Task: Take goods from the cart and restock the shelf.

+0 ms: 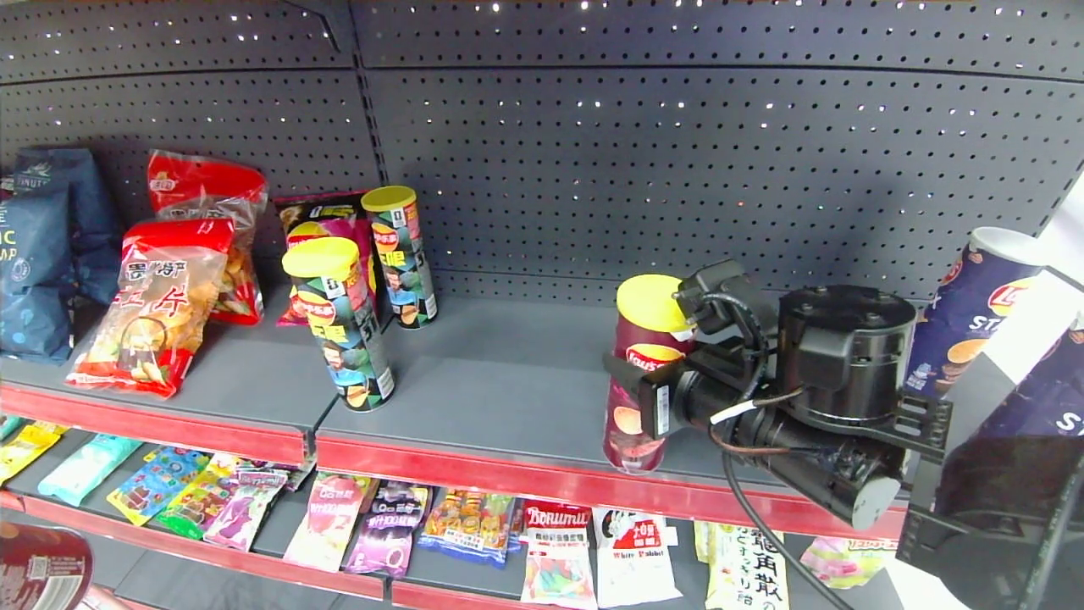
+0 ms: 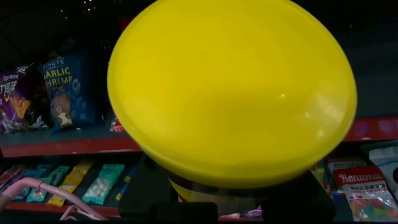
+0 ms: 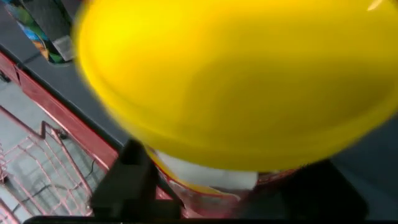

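Observation:
A maroon chips can (image 1: pixel 641 373) with a yellow lid stands upright on the grey shelf (image 1: pixel 508 390), close to its red front edge. My right gripper (image 1: pixel 633 400) is opening at its side from the right. In the right wrist view the can's yellow lid (image 3: pixel 242 81) sits just above the right gripper (image 3: pixel 224 190), a dark finger (image 3: pixel 127 180) on each side. My left gripper (image 2: pixel 217 202) is shut on another can, whose yellow lid (image 2: pixel 233 87) is close to the camera. A red can (image 1: pixel 38 568) shows at the bottom left of the head view.
Two patterned cans (image 1: pixel 343 326) (image 1: pixel 402 254) with yellow lids stand left of centre, with red snack bags (image 1: pixel 152 305) and blue bags (image 1: pixel 38 254) beyond. Blue cans (image 1: pixel 974 305) stand at the right end. Candy packets (image 1: pixel 474 525) line the lower shelf. A pink cart frame (image 3: pixel 43 168) is below.

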